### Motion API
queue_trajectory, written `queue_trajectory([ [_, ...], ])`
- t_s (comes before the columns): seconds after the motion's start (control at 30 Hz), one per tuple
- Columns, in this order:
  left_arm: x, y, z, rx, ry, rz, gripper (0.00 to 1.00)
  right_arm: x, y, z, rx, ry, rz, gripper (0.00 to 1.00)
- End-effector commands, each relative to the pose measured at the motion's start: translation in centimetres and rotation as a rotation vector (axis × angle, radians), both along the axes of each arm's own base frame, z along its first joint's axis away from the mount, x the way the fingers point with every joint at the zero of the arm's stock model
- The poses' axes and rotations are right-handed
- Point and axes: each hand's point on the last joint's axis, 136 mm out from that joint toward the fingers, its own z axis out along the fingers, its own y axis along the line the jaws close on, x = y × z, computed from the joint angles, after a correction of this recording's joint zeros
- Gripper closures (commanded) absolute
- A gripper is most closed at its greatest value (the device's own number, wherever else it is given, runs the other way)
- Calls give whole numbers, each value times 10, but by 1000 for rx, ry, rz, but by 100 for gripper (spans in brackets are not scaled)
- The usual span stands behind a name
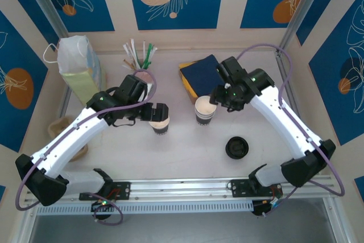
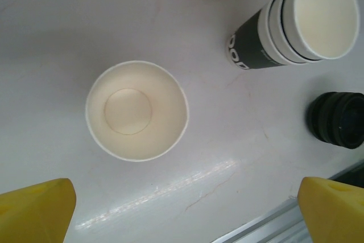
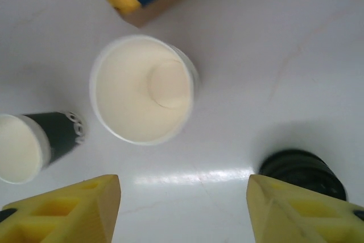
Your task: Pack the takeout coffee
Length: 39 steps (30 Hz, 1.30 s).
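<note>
Bench (image 1: 187, 160), with the striped cup (image 1: 205, 111) as reference. The black lid lies apart from the striped cup, to its right and nearer the arm bases. Left gripper (image 2: 185, 200): jaws spread wide above a second open cup (image 2: 136, 112), left of the striped cup. Right gripper (image 3: 183, 197): jaws spread, pinching nothing, close by the striped cup on its right.

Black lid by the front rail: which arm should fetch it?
Right. The black lid lies in the right half, nearer the open right gripper; the left gripper hovers over a lidless cup.
</note>
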Motion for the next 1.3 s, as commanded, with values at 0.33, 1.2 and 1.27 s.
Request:
queue_trajectory([
  [0.33,-19,-30,15,-221,-14,-149,0,-87,-61,-66,52,201,-244,60],
  [1.2,-10,-34,13,-250,-9,-97,0,-104,-97,-143,151,345,-467,72],
  [1.27,-10,-34,12,-247,-8,-100,0,-105,-95,-147,159,352,-470,72],
])
